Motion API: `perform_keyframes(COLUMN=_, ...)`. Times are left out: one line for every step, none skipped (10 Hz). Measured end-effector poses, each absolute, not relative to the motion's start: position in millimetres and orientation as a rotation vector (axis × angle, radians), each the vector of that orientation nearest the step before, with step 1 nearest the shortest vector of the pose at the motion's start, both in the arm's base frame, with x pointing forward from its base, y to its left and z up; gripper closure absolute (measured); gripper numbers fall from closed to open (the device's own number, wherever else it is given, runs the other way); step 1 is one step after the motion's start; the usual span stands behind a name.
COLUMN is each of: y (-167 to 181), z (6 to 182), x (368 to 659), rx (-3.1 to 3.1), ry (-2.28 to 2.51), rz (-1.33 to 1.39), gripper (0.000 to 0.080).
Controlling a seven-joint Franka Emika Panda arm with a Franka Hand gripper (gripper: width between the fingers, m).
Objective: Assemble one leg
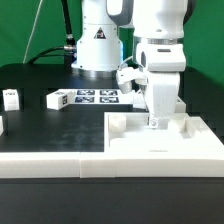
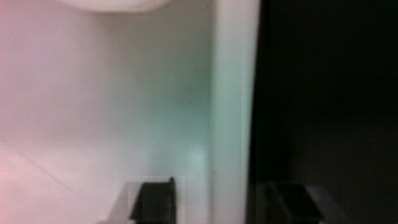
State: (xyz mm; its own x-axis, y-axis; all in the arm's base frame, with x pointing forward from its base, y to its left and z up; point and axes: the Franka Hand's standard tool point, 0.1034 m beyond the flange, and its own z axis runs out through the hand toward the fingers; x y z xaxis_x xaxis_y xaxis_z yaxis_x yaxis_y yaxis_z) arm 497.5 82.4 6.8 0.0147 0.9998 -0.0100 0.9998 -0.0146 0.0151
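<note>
The leg (image 1: 10, 97), a small white peg with a black tag, lies on the black table at the exterior view's far left, well away from my gripper. My gripper (image 1: 158, 122) points straight down onto a large flat white panel (image 1: 150, 140) at the exterior view's front right. In the wrist view my gripper (image 2: 219, 203) sits over the panel's (image 2: 107, 110) straight edge. One dark finger (image 2: 157, 203) is over the white face and the other (image 2: 285, 205) over the black table. The jaws stand a little apart. I cannot tell whether they press on the edge.
The marker board (image 1: 85, 98) lies on the table behind the panel, in front of the arm's base. Low white blocks (image 1: 118, 122) (image 1: 196, 125) rise on either side of the gripper. A wide white slab (image 1: 50, 155) runs along the front. Another white piece (image 1: 2, 125) shows at the exterior view's left edge.
</note>
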Motion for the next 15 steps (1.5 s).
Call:
perform_keyframes(y=82.4, z=6.6, x=497.4, rx=2.225, ry=2.193, rz=0.005, gripper=0.0473)
perform_keyframes(y=82.4, z=6.5, x=497.3, rx=2.225, ry=2.193, rz=0.005, gripper=0.0323)
perform_keyframes(y=82.4, z=6.4, x=497.3, rx=2.225, ry=2.193, rz=0.005, gripper=0.0203)
perform_keyframes(y=82.4, z=6.3, x=497.2, rx=2.225, ry=2.193, rz=0.004, gripper=0.0203)
perform_keyframes(y=82.4, z=6.2, x=497.2, rx=2.226, ry=2.193, rz=0.004, gripper=0.0164)
perform_keyframes(y=82.4, z=6.2, x=497.1, rx=2.226, ry=2.193, rz=0.004, gripper=0.0154)
perform_keyframes(y=82.4, z=6.2, x=497.1, rx=2.226, ry=2.193, rz=0.004, gripper=0.0154)
perform_keyframes(y=83.9, z=8.5, x=495.4, rx=2.258, ry=2.157, rz=0.012, gripper=0.0151)
perform_keyframes(y=85.6, z=20.6, x=485.9, rx=2.295, ry=2.106, rz=0.024, gripper=0.0150)
perform_keyframes(y=88.2, z=32.5, x=479.5, rx=2.312, ry=2.075, rz=0.032, gripper=0.0150)
perform_keyframes(y=92.7, z=47.3, x=475.8, rx=2.321, ry=2.046, rz=0.051, gripper=0.0150)
perform_keyframes(y=97.6, z=59.4, x=471.7, rx=2.343, ry=2.006, rz=0.070, gripper=0.0150)
perform_keyframes(y=99.7, z=63.0, x=467.1, rx=2.357, ry=1.986, rz=0.084, gripper=0.0150)
perform_keyframes(y=98.6, z=60.0, x=467.0, rx=2.370, ry=1.976, rz=0.078, gripper=0.0150)
perform_keyframes(y=98.4, z=59.3, x=466.9, rx=2.376, ry=1.970, rz=0.077, gripper=0.0150)
